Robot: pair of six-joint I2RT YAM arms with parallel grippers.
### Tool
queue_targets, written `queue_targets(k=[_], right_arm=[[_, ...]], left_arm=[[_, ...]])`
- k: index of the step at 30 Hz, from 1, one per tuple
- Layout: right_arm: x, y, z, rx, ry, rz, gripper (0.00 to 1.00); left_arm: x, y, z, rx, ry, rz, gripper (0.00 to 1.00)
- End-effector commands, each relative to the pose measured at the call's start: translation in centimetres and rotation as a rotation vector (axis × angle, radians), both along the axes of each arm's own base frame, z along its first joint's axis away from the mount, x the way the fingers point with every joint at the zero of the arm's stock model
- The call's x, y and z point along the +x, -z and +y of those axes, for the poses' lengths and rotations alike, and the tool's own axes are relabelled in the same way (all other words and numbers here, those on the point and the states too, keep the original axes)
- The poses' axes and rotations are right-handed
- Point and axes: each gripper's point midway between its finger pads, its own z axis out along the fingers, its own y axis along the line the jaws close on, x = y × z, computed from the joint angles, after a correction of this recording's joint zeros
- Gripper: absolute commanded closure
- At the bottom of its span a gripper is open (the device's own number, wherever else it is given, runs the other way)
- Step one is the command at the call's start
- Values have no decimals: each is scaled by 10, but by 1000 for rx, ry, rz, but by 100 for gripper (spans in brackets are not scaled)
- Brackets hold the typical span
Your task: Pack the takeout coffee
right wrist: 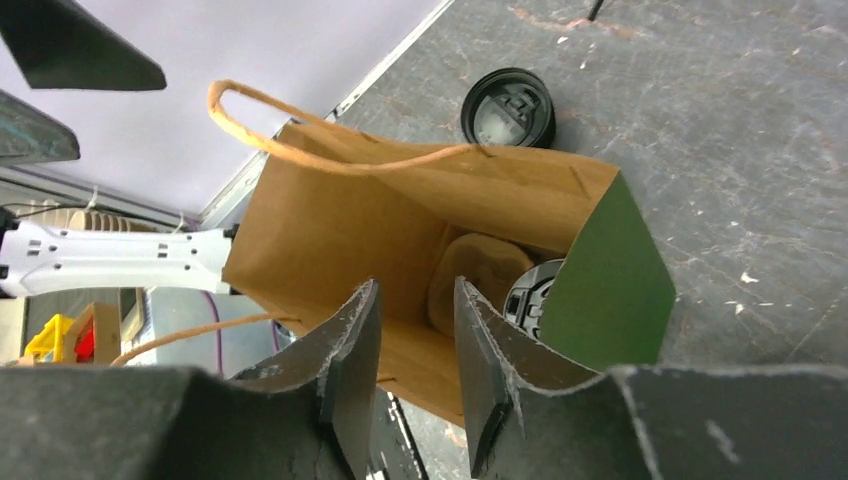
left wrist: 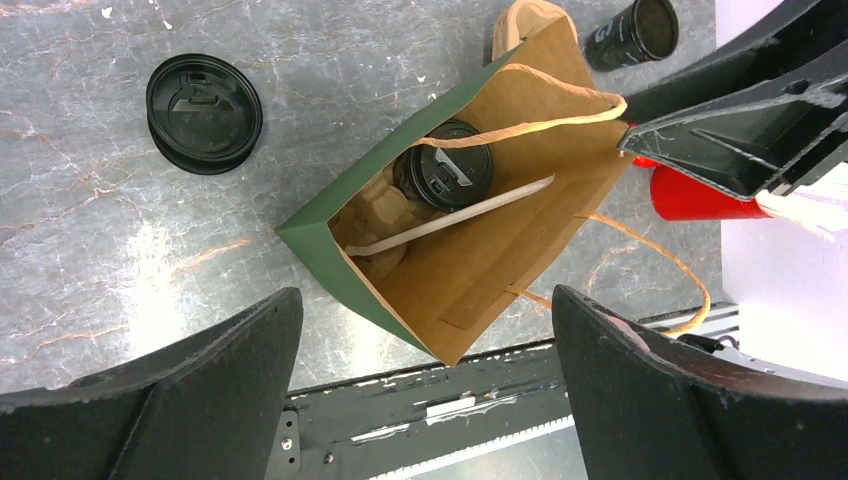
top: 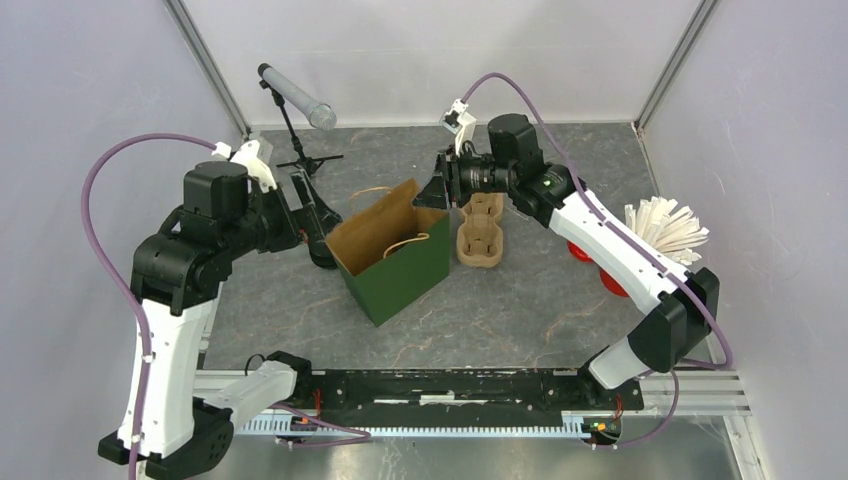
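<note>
Judging by coffee [left wrist: 443,178] sitting in tray [left wrist: 372,202] inside bag [left wrist: 480,265]: looks like release step, nearly done. Right gripper [right wrist: 415,300] slightly parted, empty, above bag; left gripper [left wrist: 425,300] wide, empty. Next needs straight lift clear of handles [left wrist: 520,128].

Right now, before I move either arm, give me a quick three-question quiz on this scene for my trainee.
1. True or false: the takeout coffee stands on the table outside the green paper bag.
2. Which lies on the table beside the bag? A) a loose black sip lid B) a metal spoon C) a glass bottle
3. Fill in: the right tool hangs over the bag with its jaws apart, holding ____.
Key: 1 false, it sits in the cardboard cup tray inside the bag. 2 A. 3 nothing.
</note>
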Motion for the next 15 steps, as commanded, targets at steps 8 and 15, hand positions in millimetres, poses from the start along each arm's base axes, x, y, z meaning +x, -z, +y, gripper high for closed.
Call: queue_targets(k=[8,15], right_arm=[[31,-85,-24,-24,190,-236,2],[38,-102,-80,-134,410,-449,2]], left_arm=[[14,-30,8,33,-29,-107,0],[16,-66,19,56,-53,-287,0]])
